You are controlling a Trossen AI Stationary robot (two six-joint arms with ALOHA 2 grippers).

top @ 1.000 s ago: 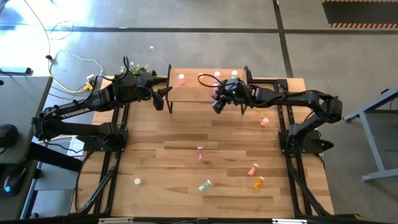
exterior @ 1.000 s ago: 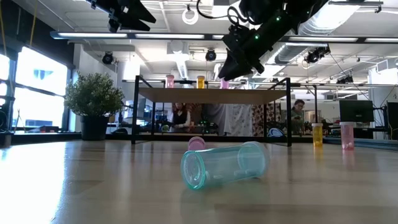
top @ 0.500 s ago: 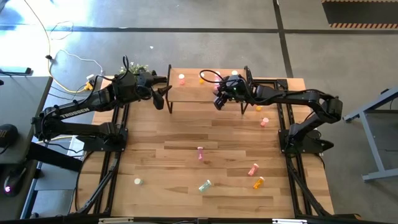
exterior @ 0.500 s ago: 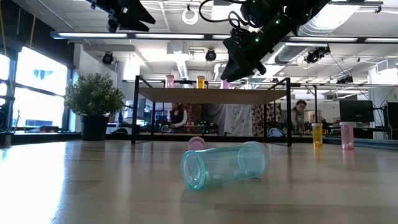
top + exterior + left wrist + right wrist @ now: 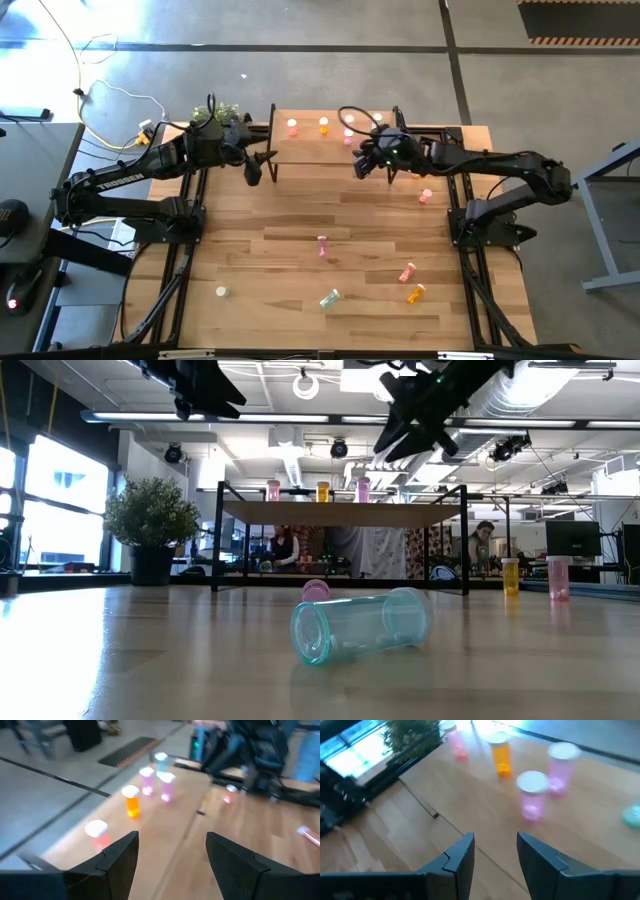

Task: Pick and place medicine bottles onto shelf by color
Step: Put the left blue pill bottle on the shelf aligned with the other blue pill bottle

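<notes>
five bottles (image 5: 323, 126) stand on the shelf (image 5: 310, 150); others scattered before it.

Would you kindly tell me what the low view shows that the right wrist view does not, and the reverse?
Only the low view shows the clear green bottle lying on its side on the table and people in the room behind. Only the right wrist view shows the top of the shelf, beyond the right pincer's empty, parted fingers. Both show the shelf's upright pink and orange bottle row.
</notes>
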